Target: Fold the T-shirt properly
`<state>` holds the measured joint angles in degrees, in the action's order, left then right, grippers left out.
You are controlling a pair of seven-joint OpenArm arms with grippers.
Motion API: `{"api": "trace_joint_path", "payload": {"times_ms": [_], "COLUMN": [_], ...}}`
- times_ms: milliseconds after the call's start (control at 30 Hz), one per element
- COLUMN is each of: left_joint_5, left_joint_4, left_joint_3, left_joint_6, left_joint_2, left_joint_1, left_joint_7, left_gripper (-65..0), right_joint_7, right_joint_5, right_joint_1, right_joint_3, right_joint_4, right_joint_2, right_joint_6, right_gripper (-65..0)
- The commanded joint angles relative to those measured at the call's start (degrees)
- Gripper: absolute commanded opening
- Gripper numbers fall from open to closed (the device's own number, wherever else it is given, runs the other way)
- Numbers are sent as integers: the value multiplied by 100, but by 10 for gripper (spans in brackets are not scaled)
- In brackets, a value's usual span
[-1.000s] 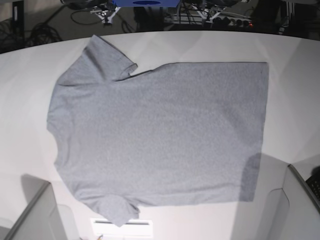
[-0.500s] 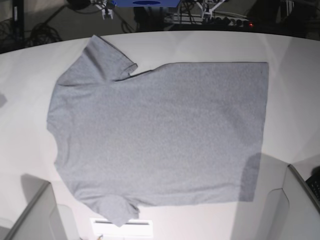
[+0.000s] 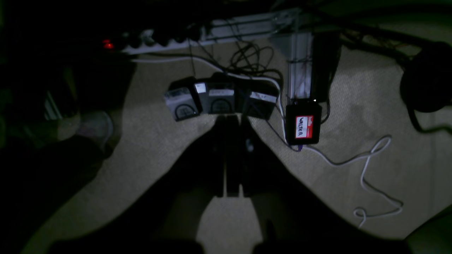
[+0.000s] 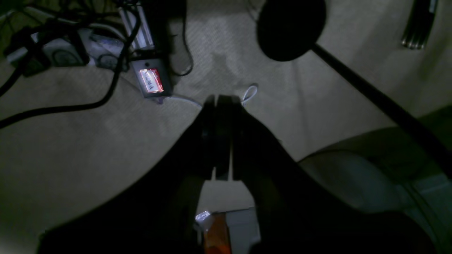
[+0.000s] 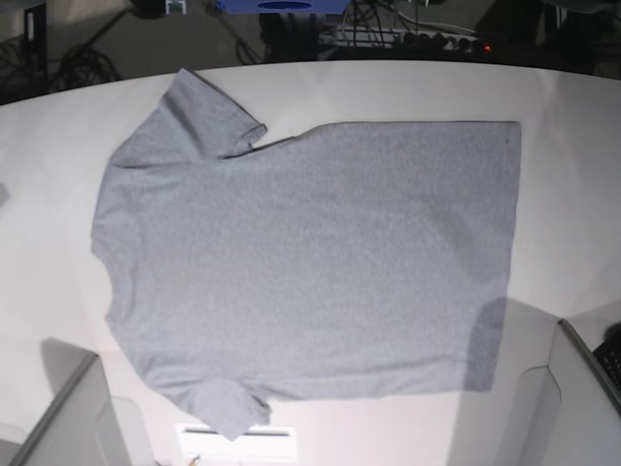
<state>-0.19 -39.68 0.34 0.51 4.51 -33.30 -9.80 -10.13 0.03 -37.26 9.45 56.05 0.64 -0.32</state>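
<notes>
T-shirt (image 5: 310, 262) is lying flat, plain side up, across the white desk (image 5: 572, 175), collar end left, hem right. Right tool (image 4: 221, 139) is hanging w/ fingers pressed together over the carpet. Left tool (image 3: 231, 155) is likewise pressed together, above 3 pedals (image 3: 219, 100).

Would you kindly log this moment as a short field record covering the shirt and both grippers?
T-shirt: spread flat on the white table, unfolded, plain grey side up, collar end toward base view's left
left gripper: shut, empty, over the carpeted floor, off the table
right gripper: shut, empty, over the floor
fold: not started
</notes>
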Motion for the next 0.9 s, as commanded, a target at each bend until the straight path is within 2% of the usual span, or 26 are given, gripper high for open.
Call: {"api": "trace_joint_path", "payload": {"times_ms": [0,200,367,533,667,767,867], "left_joint_5": [-21,-47,-970,-1726,-2096,-2140,-2157], "left_joint_4": [-370,-2427,-4195,-5733,-6524,-6841,-7008], "left_joint_3": [-38,-47,-47,-47,-56,-65,-399], "left_joint_6": [-38,-47,-47,-65,-73,-73,-73], "left_joint_2": [63,388,793,1267,1443,1461,1426], "left_joint_1": [-314,-1510,-2362,-3013,-3242,-3259,-3250], "left_joint_7": [-105,-97,-97,-97,-97,-97,-97], "left_gripper": [-650,-650,-650,-650,-650,-650,-650], "right_joint_7": [-37,-714,-1128,-1233,-1233,-1233,-1233], "right_joint_5": [10,10,10,10,10,80,801], "right_joint_1": [-217,-850,-1220,-1439,-1404,-1220,-982], "right_joint_3": [26,360,624,861,940,914,949], "right_joint_4": [386,2153,3533,4817,5494,5810,5845], "right_joint_2": [-43,-350,-596,-702,-746,-746,-728], "right_joint_6": [1,1,1,1,1,1,1], "right_gripper": [-650,-650,-650,-650,-650,-650,-650]}}
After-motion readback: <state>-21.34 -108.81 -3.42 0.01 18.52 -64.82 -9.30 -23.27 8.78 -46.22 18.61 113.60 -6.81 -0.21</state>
